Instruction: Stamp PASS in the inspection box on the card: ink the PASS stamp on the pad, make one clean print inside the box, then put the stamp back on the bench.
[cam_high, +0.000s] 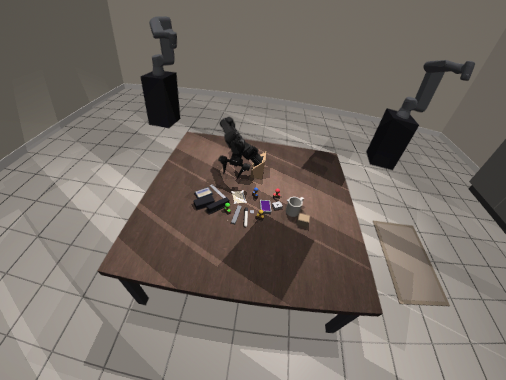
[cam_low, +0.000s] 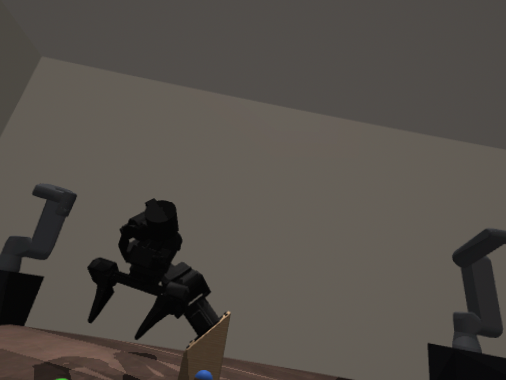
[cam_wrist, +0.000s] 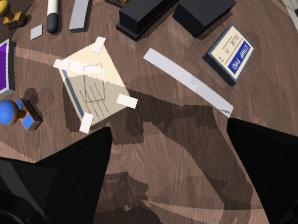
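Wrist view: gripper (cam_high: 233, 173) (cam_low: 114, 330) (cam_wrist: 172, 129) wide open, holding nothing; card (cam_wrist: 91, 87) ahead unprinted, so fetching the PASS stamp likely comes next.

Cream card (cam_high: 239, 197) (cam_wrist: 95, 84) flat under 4 tapes (cam_wrist: 127, 101).

Stamps with round knobs (cam_high: 255, 191) (cam_low: 203, 375) (cam_wrist: 8, 112): four. Mug (cam_high: 294, 206): one. Card (cam_high: 239, 197) (cam_wrist: 113, 82): one. Tape pieces (cam_wrist: 127, 101): four, at the card's twelve, four, six and ten o'clock in the wrist view.
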